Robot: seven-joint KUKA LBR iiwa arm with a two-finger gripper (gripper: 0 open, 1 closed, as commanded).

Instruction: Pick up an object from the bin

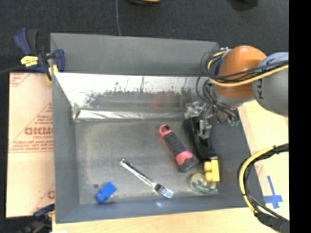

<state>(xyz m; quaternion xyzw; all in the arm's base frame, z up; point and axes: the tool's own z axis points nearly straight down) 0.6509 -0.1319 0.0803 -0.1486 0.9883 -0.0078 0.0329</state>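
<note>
1. The KUKA arm's gripper (202,126), hanging under its orange wrist cover (238,74), sits low at the right side of the grey metal bin (136,57), close to the back wall.
2. It is directly over the far end of a black oblong object (196,143) lying lengthwise on the right of the floor; contact cannot be told.
3. How far the jaws stand apart, and whether they grip anything, cannot be told from this angle.
4. Just left of it, a black tool with pink bands (175,147) lies diagonally.
5. A yellow block (211,171) sits at the black object's near end, with a small green-and-white round item (201,184) just beside it.
6. A metal fork (146,178) lies at front centre, and a small blue piece (105,191) lies at front left, well apart from the gripper.
</note>
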